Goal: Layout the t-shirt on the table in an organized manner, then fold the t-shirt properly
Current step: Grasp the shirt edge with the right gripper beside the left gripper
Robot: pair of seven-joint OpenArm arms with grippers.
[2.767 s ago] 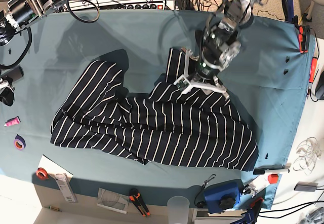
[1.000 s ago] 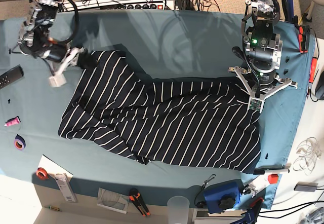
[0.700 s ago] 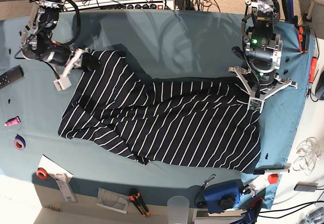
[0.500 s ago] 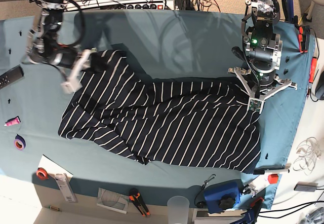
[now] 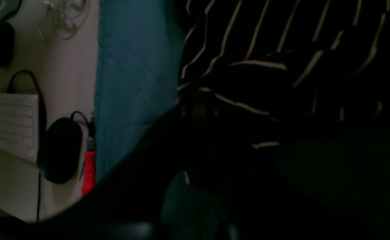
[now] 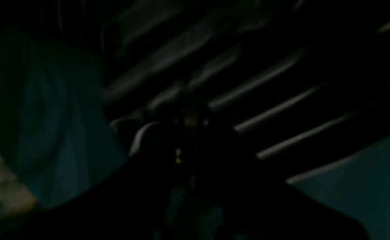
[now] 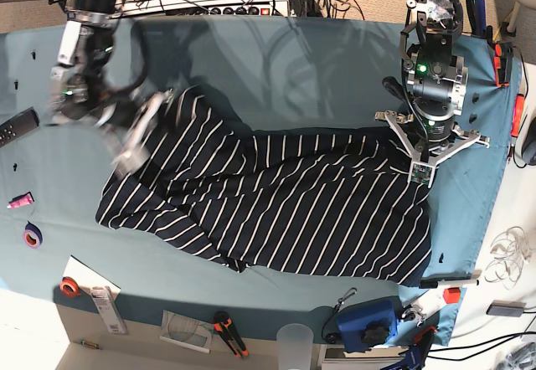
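Seen from the base view, the t-shirt (image 7: 268,207) lies spread across the middle of the table (image 7: 276,60), its dark striped cloth running from a raised sleeve at upper left to a broad hem at lower right, with folds bunched along the lower left edge. The left gripper (image 7: 427,148) stands at the right of that frame, raised over the garment's upper right corner, its jaws closed together and pinching the striped cloth. The right gripper (image 7: 138,127) sits at the left of the frame, motion-blurred, at the sleeve's edge; its jaws are closed, though whether cloth is caught between them cannot be told here. The left wrist view adds what the base view cannot: close to the lens, the dark fabric (image 5: 264,66) crumples into creases right at the closed jaws, with a strip of teal table cover (image 5: 131,83) to the left, and beyond the table's edge a white keyboard (image 5: 10,125), a black mouse (image 5: 60,150) and a red-handled tool (image 5: 89,170). The right wrist view is very dark and blurred; it gives only slanting pale stripes of the shirt (image 6: 248,110) across the centre and upper right, and teal cloth (image 6: 55,110) at left and lower right, with the fingers lost in shadow. Only the base view shows the clutter along the lower edge: a roll of orange tape (image 7: 69,286), orange-handled cutters (image 7: 228,334), a clear cup (image 7: 295,343) and a blue box (image 7: 368,320).
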